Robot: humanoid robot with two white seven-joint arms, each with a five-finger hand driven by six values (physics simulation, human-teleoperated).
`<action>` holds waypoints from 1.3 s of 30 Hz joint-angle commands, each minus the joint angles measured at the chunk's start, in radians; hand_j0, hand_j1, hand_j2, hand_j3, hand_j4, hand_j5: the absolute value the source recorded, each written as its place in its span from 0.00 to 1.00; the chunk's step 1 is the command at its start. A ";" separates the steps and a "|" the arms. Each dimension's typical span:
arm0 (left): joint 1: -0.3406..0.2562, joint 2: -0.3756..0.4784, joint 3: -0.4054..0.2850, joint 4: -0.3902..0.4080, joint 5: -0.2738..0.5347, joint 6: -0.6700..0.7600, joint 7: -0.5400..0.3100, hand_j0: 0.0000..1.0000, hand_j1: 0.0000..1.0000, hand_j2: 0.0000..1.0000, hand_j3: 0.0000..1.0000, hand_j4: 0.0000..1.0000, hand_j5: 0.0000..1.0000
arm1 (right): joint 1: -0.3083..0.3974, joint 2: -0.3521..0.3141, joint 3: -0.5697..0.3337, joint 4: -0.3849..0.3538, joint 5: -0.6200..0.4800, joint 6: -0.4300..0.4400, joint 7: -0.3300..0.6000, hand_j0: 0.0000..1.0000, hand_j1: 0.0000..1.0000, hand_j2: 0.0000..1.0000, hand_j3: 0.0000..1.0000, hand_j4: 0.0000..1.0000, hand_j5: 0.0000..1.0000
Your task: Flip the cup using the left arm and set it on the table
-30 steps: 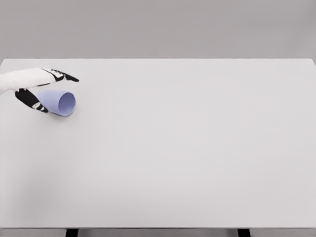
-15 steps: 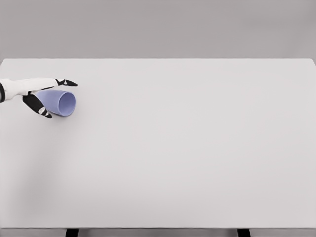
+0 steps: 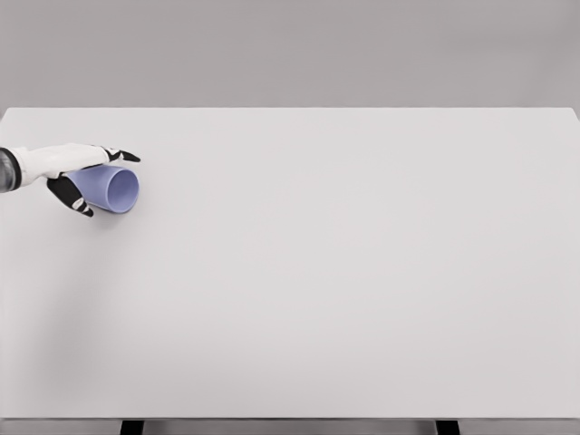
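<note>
A light blue cup [image 3: 116,189] lies on its side near the left edge of the white table [image 3: 344,272], its open mouth turned to the right. My left hand [image 3: 107,184] comes in from the left edge and is still open around the cup's body. The fingers [image 3: 120,155] lie over the top of the cup and the thumb [image 3: 72,196] is by its lower left side. The cup's base is hidden behind the hand. My right arm does not show in the head view.
The table's left edge runs just beside the hand. A plain grey wall [image 3: 290,54] stands behind the far edge.
The left hand has moved in around the cup, with its fingers and thumb still spread. The cup has stayed in about the same spot.
</note>
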 commanded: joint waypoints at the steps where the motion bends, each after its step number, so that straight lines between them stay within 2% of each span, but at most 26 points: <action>1: 0.000 -0.007 0.001 0.012 -0.004 0.003 0.021 1.00 1.00 1.00 1.00 1.00 1.00 | 0.000 0.000 0.000 0.000 0.000 0.000 0.000 1.00 1.00 1.00 1.00 1.00 1.00; 6: 0.002 -0.031 0.001 0.039 -0.041 0.005 0.059 1.00 1.00 1.00 1.00 1.00 1.00 | 0.000 0.000 0.000 0.000 0.000 0.000 0.000 1.00 1.00 1.00 1.00 1.00 1.00; 23: 0.020 -0.031 0.000 0.038 -0.043 -0.003 0.058 1.00 1.00 1.00 1.00 1.00 1.00 | 0.002 0.000 0.000 0.000 0.000 0.000 0.000 1.00 1.00 1.00 1.00 1.00 1.00; 26: 0.020 -0.031 0.000 0.035 -0.041 -0.005 0.050 0.85 0.85 0.85 0.85 0.85 0.85 | 0.002 0.000 0.000 0.000 0.000 0.000 0.000 1.00 1.00 1.00 1.00 1.00 1.00; 27: 0.020 -0.031 0.000 0.035 -0.041 -0.005 0.050 0.83 0.83 0.83 0.83 0.83 0.83 | 0.000 0.000 0.000 0.000 0.000 0.000 0.000 1.00 1.00 1.00 1.00 1.00 1.00; 29: 0.020 -0.033 0.000 0.035 -0.038 -0.005 0.050 0.67 0.67 0.67 0.67 0.67 0.67 | 0.000 0.000 0.000 0.000 0.000 0.000 0.000 1.00 1.00 1.00 1.00 1.00 1.00; 30: 0.020 -0.034 0.000 0.035 -0.036 -0.005 0.050 0.63 0.63 0.63 0.63 0.63 0.63 | 0.002 0.000 0.000 0.000 0.000 0.000 0.000 1.00 1.00 1.00 1.00 1.00 1.00; 32: 0.021 -0.038 0.000 0.035 -0.036 -0.005 0.050 0.63 0.63 0.63 0.63 0.63 0.63 | 0.002 0.000 0.000 0.000 0.000 0.000 0.000 1.00 1.00 1.00 1.00 1.00 1.00; 34: 0.021 -0.039 0.001 0.035 -0.036 -0.005 0.050 0.54 0.54 0.54 0.54 0.54 0.54 | 0.002 0.000 0.000 0.000 0.000 0.000 0.000 1.00 1.00 1.00 1.00 1.00 1.00; 37: 0.021 -0.039 0.003 0.035 -0.030 -0.005 0.050 0.54 0.54 0.54 0.54 0.54 0.54 | 0.002 0.000 0.000 0.000 0.000 0.000 0.000 1.00 1.00 1.00 1.00 1.00 1.00; 39: 0.021 -0.039 0.005 0.036 0.009 -0.005 0.050 0.54 0.54 0.54 0.54 0.54 0.54 | 0.002 0.000 0.000 0.000 0.000 0.000 0.000 1.00 1.00 1.00 1.00 1.00 1.00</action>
